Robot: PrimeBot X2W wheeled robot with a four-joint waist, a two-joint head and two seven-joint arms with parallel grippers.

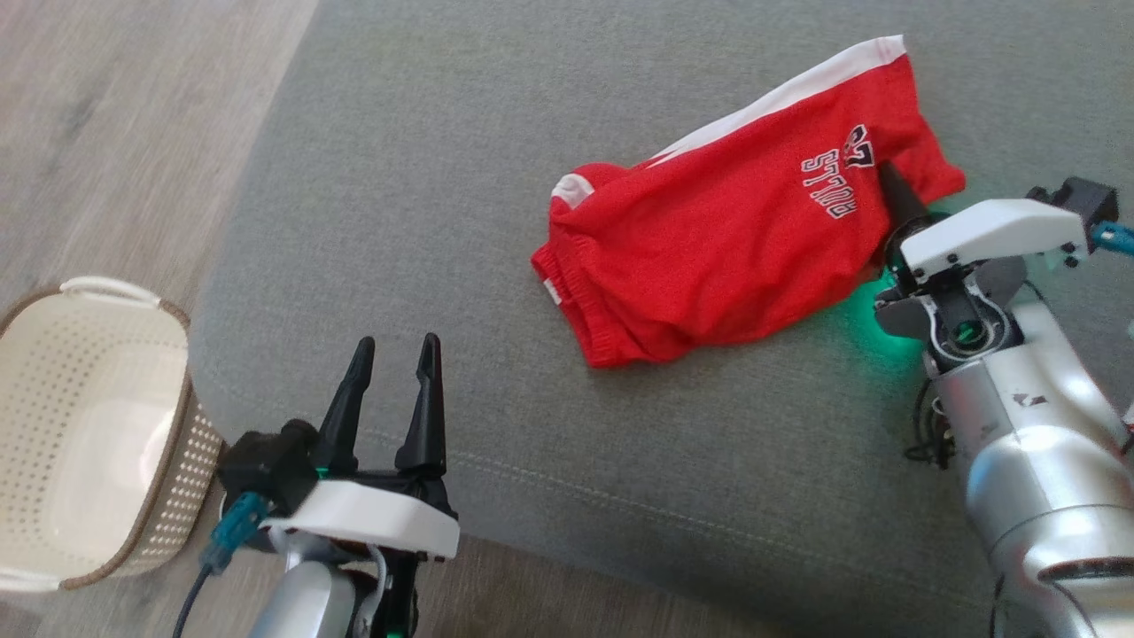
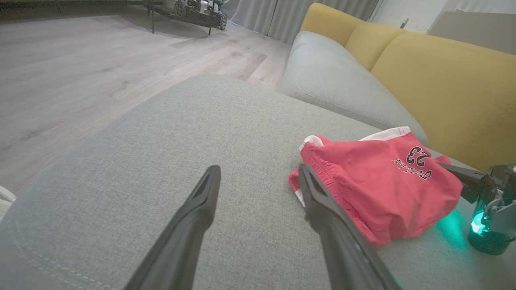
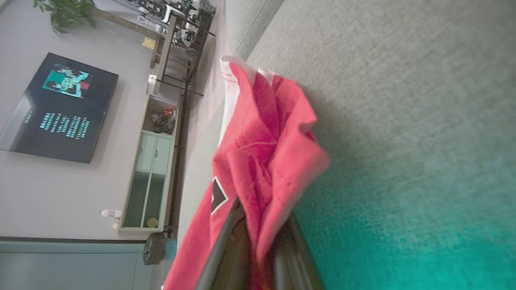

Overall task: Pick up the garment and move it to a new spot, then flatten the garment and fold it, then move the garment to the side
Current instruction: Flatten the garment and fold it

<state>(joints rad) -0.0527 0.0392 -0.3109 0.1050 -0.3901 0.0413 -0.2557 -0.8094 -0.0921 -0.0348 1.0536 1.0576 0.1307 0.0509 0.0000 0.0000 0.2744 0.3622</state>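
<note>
Here the shorts lie crumpled on the grey sofa cushion (image 1: 443, 177), toward its far right, lettering up. The right tool (image 1: 893, 186) is closed on the shorts' right edge, red cloth pinched between its fingers (image 3: 219, 245), with a green glow (image 1: 864, 310) on the cushion just beside it. The left tool (image 1: 399, 341) hangs with fingers spread wide over the cushion's near left edge, well apart from the shorts, and a white basket (image 1: 111, 285) stands on the floor (image 1: 133, 106) to its left.
</note>
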